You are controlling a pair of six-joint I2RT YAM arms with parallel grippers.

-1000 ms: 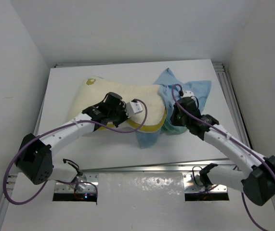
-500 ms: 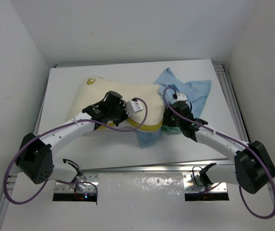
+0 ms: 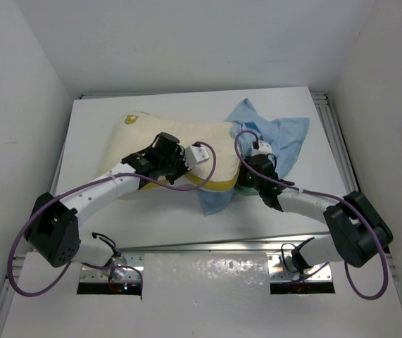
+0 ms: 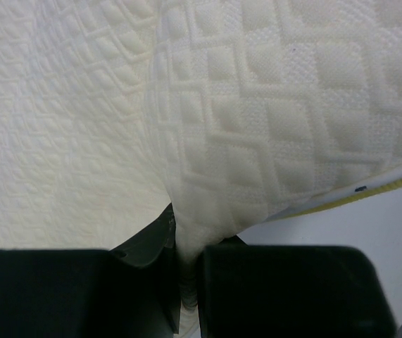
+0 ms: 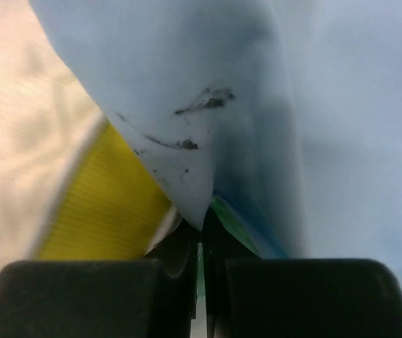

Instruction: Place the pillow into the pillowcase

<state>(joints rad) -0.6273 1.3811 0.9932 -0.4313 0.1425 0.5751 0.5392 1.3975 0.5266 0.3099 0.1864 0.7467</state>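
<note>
The cream pillow (image 3: 160, 135) lies across the left and middle of the table, its right end lying on the light blue pillowcase (image 3: 279, 134), which is bunched at the right. My left gripper (image 3: 185, 159) sits on the pillow's near side. In the left wrist view it (image 4: 188, 282) is shut on a pinched fold of the quilted pillow (image 4: 271, 105). My right gripper (image 3: 247, 177) is at the pillowcase mouth. In the right wrist view it (image 5: 202, 278) is shut on the pillowcase (image 5: 208, 77) edge, with the pillow's yellow seam (image 5: 105, 204) just to the left.
The white table (image 3: 91, 116) is boxed in by white walls at the back and both sides. A metal rail (image 3: 208, 246) runs along the near edge by the arm bases. A slotted rail (image 3: 327, 113) lines the right side. Purple cables loop off both arms.
My right arm has folded in and its gripper has shifted left and nearer, to the pillowcase edge by the pillow's right end. The left arm and pillow have stayed put.
</note>
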